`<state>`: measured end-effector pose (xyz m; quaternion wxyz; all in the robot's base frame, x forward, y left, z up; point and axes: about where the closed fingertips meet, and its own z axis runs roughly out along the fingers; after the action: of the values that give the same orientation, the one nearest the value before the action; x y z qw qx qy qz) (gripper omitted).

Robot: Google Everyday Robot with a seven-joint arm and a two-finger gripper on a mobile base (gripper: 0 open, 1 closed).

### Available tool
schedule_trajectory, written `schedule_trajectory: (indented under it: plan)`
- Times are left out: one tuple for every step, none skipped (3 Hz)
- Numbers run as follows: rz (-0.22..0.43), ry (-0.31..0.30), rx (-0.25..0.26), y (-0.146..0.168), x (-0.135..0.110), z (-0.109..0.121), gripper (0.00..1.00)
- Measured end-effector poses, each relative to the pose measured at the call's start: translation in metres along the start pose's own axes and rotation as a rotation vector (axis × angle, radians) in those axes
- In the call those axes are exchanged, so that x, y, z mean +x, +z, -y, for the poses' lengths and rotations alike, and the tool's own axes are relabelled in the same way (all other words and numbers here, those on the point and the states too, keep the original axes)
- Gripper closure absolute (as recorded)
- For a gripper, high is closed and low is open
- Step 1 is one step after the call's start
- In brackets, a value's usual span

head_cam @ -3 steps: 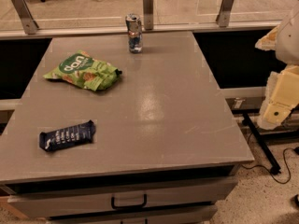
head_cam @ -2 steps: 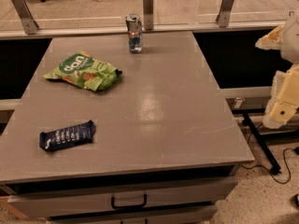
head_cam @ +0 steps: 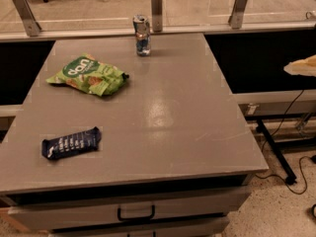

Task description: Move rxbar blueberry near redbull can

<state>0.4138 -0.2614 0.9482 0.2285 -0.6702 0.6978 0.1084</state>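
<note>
Dim, warm overhead light lays a pale glare patch on the middle of the flat grey matte tabletop [head_cam: 163, 110]; shadows on it are faint. The gripper is only just in view at the far right edge.

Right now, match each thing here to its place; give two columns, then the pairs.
1 rxbar blueberry
2 redbull can
3 green chip bag
4 pale arm part

A far edge of the table, standing
B off the table, to its right
C near left corner, lying flat
D left side, halfway back

Pairs: 1-C, 2-A, 3-D, 4-B. The gripper is only just in view.
</note>
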Motion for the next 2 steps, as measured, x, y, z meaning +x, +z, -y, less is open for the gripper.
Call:
schedule_trajectory:
  plan:
    - [0.084,-0.009,-0.019,-0.011,0.040,-0.028,0.00]
    - [0.125,-0.010,-0.017,-0.017,0.062,-0.039,0.00]
